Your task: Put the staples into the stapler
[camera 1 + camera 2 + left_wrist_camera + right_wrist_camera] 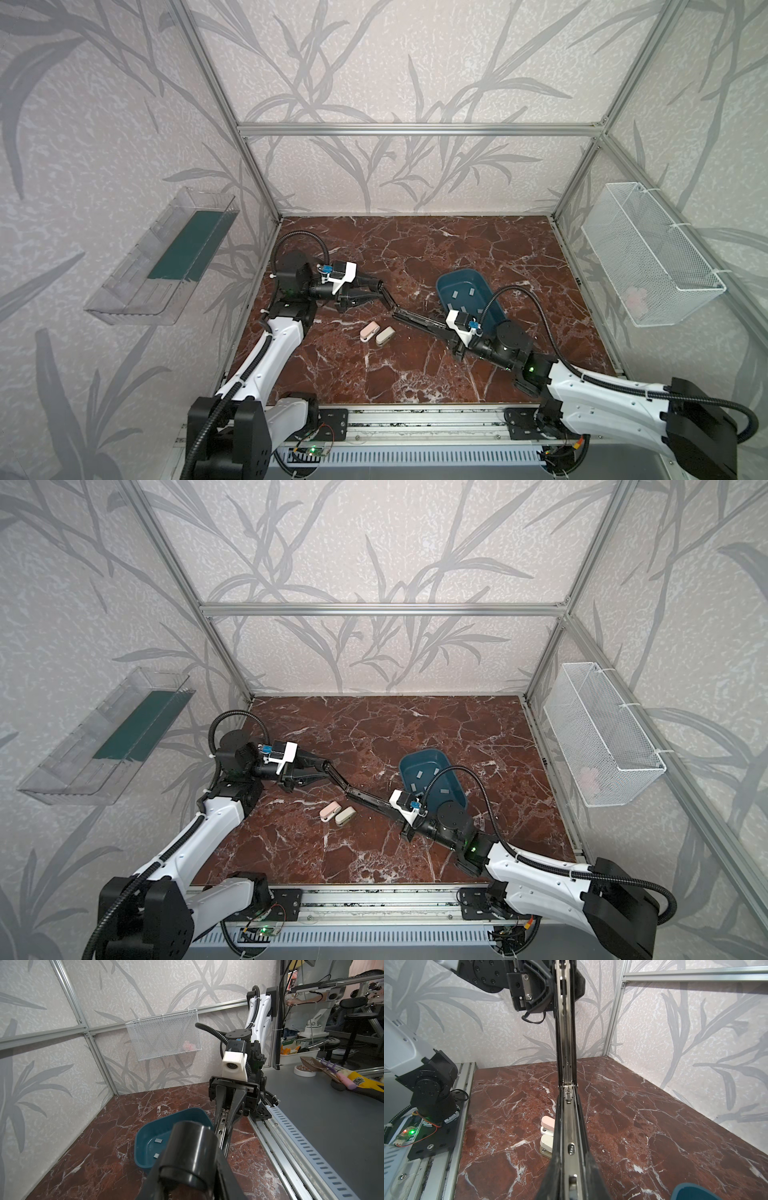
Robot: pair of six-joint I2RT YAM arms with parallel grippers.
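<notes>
A long black stapler hangs unfolded above the marble floor, its hinge midway between my arms. My left gripper is shut on its black cover end. My right gripper is shut on the other half, whose metal magazine channel faces the right wrist camera with its rail showing bare. The staples, several small grey strips, lie loose in a blue tray just behind my right wrist. Two of them also show in the left wrist view. In the right wrist view my right gripper flanks the channel.
Two small staplers, one pink and one beige, lie side by side on the floor below the held stapler. A white mesh basket hangs on the right wall and a clear plastic shelf on the left wall.
</notes>
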